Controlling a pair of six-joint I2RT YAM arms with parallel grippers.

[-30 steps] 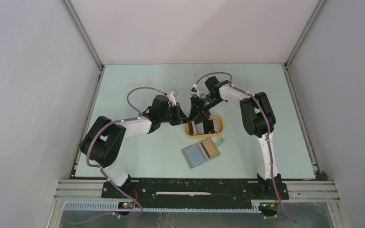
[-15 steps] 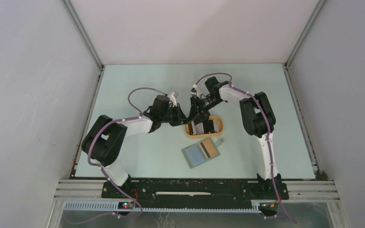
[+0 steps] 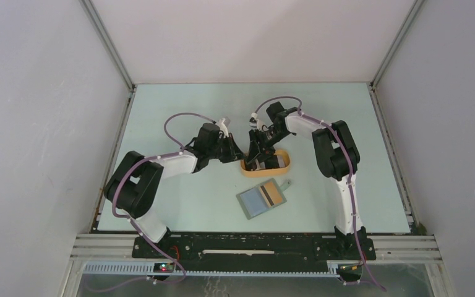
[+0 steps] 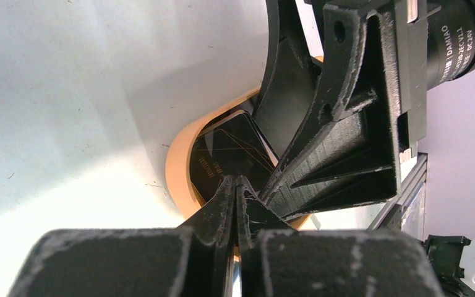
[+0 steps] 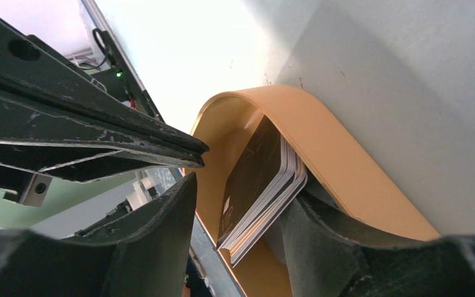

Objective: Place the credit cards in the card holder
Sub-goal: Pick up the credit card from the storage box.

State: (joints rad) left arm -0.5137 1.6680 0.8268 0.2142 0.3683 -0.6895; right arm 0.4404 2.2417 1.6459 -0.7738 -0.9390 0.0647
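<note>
While the right gripper [image 5: 241, 195] reaches down into the orange oval tray [image 5: 340, 154], its fingers stand spread on either side of a stack of credit cards [image 5: 266, 179]. The stack, black face outermost, leans tilted on edge against the tray's curved wall, and a gap shows between one finger and the black face. Just beside the tray's left end, the left gripper [image 4: 235, 189] has its fingers pressed together, nothing visible between them. Near the tray, toward the arm bases, the grey-green card holder [image 3: 242, 199] lies flat on the pale table [image 3: 179, 204], a tan card with a dark stripe [image 3: 273, 195] and a pale card [image 3: 258, 201] resting on it.
</note>
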